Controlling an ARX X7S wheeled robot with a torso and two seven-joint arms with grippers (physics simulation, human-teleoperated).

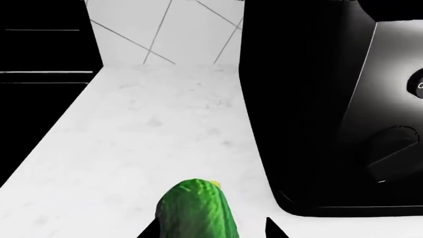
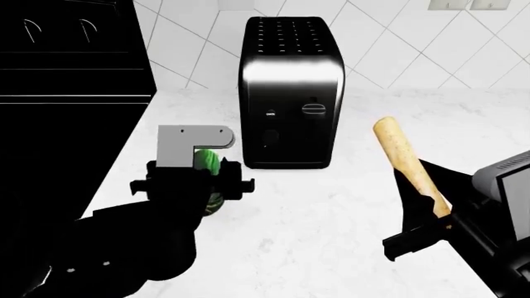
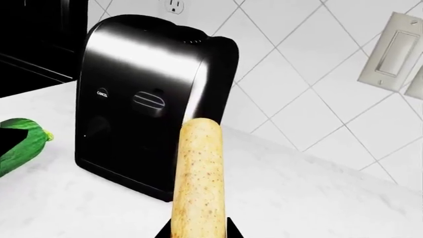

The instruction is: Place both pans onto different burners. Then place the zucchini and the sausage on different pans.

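While no pan or burner is seen in any view, only the sausage is already picked up. The zucchini (image 2: pixel 212 165) is not yet gripped, between the left gripper's open fingers near the counter's (image 2: pixel 331 217) left edge. The sausage (image 2: pixel 408 162) is held tight by the right gripper (image 2: pixel 426 217) over the counter's right part; both must yet be put on pans.

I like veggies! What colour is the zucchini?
Bright green zucchini, yellowish tip; clearest in the left wrist view.
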